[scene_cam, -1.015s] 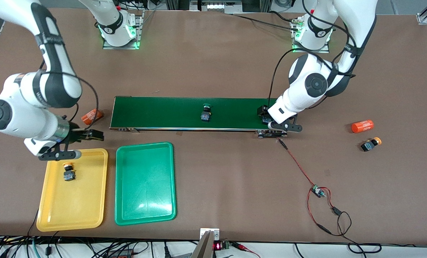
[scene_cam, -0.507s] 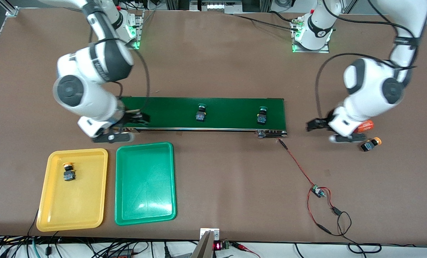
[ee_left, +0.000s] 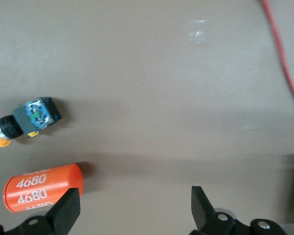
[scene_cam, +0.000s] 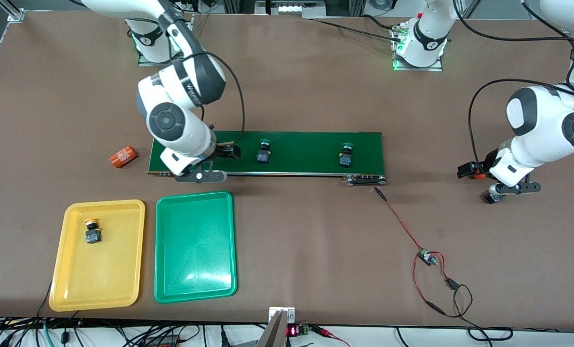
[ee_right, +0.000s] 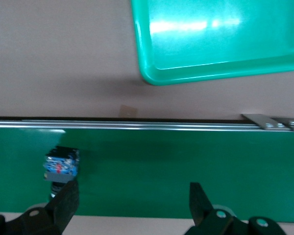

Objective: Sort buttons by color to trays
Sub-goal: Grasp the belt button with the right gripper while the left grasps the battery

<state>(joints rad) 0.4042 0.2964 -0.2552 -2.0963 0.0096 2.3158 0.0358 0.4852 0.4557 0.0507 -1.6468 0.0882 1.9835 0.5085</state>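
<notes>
A brown desk (scene_cam: 287, 250) is carrying a yellow plastic tray (scene_cam: 74, 289) holding one orange-capped button (scene_cam: 92, 233), beside an empty green plastic tray (scene_cam: 195, 270). The right gripper (scene_cam: 217, 164) is hovering over a dark-green conveyor belt (scene_cam: 306, 161), fingers spread, near two green-capped buttons (scene_cam: 263, 152) (scene_cam: 346, 156). The left gripper (scene_cam: 491, 180) is hanging, fingers spread, over another orange-capped button (ee_left: 27, 120) beside an orange printed cylinder (ee_left: 41, 186).
</notes>
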